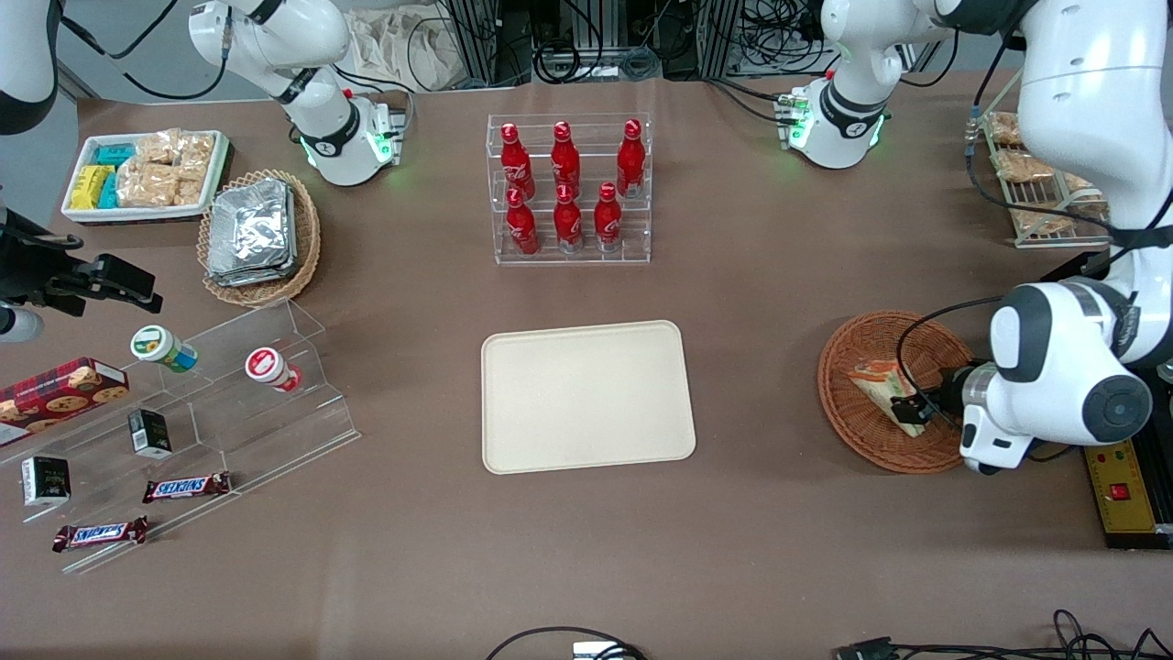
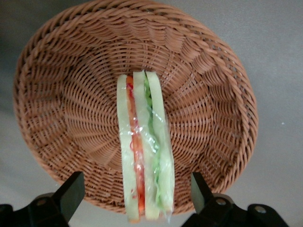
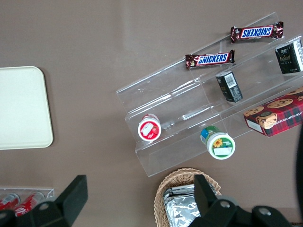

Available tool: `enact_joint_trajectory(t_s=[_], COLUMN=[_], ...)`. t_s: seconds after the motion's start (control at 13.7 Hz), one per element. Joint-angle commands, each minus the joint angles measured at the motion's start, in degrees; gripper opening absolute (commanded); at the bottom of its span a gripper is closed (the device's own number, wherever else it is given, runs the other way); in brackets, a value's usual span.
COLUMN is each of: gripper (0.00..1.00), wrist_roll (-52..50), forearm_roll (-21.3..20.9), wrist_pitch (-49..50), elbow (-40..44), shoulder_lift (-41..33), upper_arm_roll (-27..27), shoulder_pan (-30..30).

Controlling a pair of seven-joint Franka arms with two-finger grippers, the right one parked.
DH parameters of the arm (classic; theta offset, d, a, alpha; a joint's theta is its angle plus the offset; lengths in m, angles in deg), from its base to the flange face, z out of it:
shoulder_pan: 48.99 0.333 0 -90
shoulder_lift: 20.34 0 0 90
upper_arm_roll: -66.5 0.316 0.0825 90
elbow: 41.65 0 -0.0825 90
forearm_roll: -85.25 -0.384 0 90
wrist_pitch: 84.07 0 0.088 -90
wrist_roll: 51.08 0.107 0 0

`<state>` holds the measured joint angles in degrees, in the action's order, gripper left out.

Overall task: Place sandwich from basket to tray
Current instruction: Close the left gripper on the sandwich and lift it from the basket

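The sandwich (image 1: 875, 380) stands on edge in the reddish-brown wicker basket (image 1: 852, 417) toward the working arm's end of the table. In the left wrist view the sandwich (image 2: 144, 142) shows pale bread with an orange-red and a green layer under clear wrap, inside the basket (image 2: 61, 94). My gripper (image 1: 912, 412) hangs low over the basket. Its open fingers stand either side of the sandwich's end (image 2: 136, 184), with gaps on both sides and no contact. The cream tray (image 1: 586, 394) lies bare at mid table, and also shows in the right wrist view (image 3: 21, 109).
A clear rack of red bottles (image 1: 568, 188) stands farther from the front camera than the tray. A wire rack of tan snack packets (image 1: 1035, 179) is near the working arm. A clear stepped shelf with snacks (image 1: 229, 403) and a foil-packet basket (image 1: 257, 234) lie toward the parked arm's end.
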<state>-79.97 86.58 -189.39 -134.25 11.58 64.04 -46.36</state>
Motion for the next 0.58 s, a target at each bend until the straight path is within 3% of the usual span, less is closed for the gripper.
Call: enact_joint_trajectory(t_s=[0.0, 0.51], gripper=[0.99, 0.99], wrist_roll=[-1.2, -3.1], forearm_roll=[0.0, 0.4], wrist_pitch=[-2.6, -8.2], elbow=[-0.5, -5.8], shoulder_lift=[1.7, 3.0], upper_arm_roll=[-0.2, -0.3], shoulder_pan=[0.0, -0.6])
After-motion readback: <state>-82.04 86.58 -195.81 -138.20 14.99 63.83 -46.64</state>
